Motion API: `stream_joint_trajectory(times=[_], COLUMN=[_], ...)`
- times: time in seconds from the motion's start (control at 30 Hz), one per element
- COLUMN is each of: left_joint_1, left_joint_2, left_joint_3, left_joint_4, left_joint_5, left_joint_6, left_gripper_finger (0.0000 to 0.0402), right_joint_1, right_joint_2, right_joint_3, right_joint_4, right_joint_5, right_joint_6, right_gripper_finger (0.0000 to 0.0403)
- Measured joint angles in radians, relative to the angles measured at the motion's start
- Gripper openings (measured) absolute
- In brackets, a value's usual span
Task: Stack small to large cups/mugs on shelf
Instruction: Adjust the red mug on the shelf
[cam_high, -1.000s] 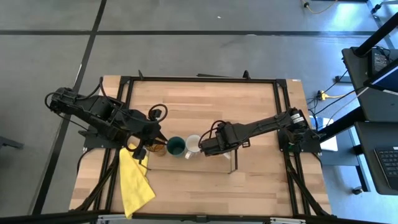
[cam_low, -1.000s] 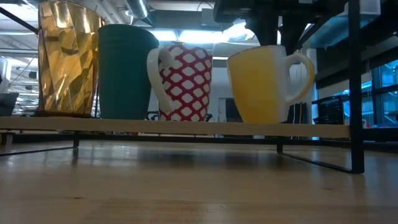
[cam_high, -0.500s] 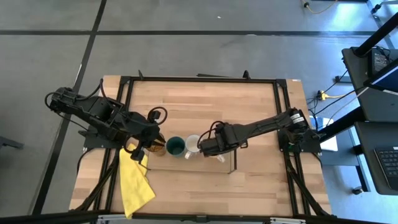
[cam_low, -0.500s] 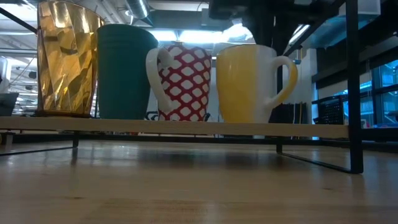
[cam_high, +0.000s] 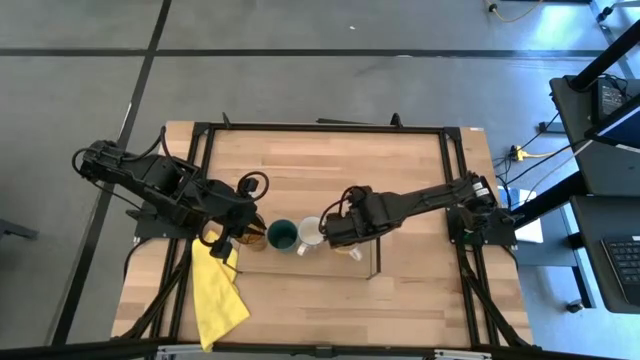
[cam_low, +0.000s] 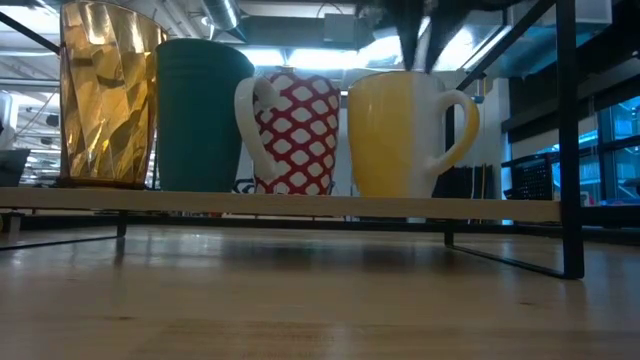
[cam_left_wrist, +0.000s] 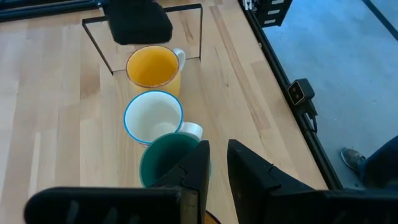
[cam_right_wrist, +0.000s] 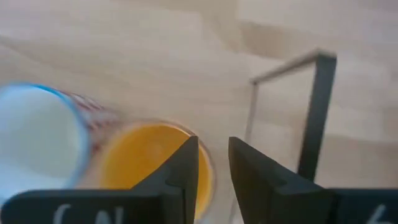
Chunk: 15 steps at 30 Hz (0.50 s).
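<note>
Four cups stand in a row on the low wooden shelf (cam_low: 300, 203): amber tumbler (cam_low: 108, 95), dark green cup (cam_low: 200, 115), white mug with red pattern (cam_low: 295, 130), orange mug (cam_low: 405, 135). My right gripper (cam_right_wrist: 212, 142) hovers just above the orange mug (cam_right_wrist: 149, 162), fingers a narrow gap apart, holding nothing. It shows as a dark block (cam_left_wrist: 138, 22) in the left wrist view. My left gripper (cam_left_wrist: 217, 146) waits above the tumbler (cam_high: 255, 238), near the green cup (cam_left_wrist: 171, 168), fingers also slightly apart and empty.
A black wire frame (cam_right_wrist: 314, 112) stands upright at the shelf's right end, close to the orange mug. A yellow cloth (cam_high: 218, 295) lies on the table left of the shelf, toward the near edge. Bare tabletop lies on the far side (cam_high: 330, 165).
The orange mug has moved toward the white mug, gone from slightly tilted to upright, and now stands on the shelf beside it. My right gripper has since risen clear of the mug's rim.
</note>
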<state>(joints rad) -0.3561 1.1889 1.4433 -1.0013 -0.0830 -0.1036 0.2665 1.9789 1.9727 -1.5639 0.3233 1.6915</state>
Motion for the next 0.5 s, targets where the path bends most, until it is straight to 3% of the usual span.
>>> stream_joint_trajectory(times=[0.2,0.5], left_joint_1=[0.000,0.019], left_joint_2=[0.000,0.001], left_joint_3=[0.000,0.000], left_joint_4=[0.000,-0.047], left_joint_5=[0.000,-0.099], left_joint_6=[0.000,0.102], left_gripper_finger=[0.0051,0.0051], right_joint_1=[0.000,0.005], right_joint_2=[0.000,0.000], right_joint_3=[0.122,0.158], right_joint_4=[0.053,0.404], right_joint_5=[0.104,0.141], right_joint_6=[-0.100,-0.358], right_gripper_finger=[0.0092,0.0092])
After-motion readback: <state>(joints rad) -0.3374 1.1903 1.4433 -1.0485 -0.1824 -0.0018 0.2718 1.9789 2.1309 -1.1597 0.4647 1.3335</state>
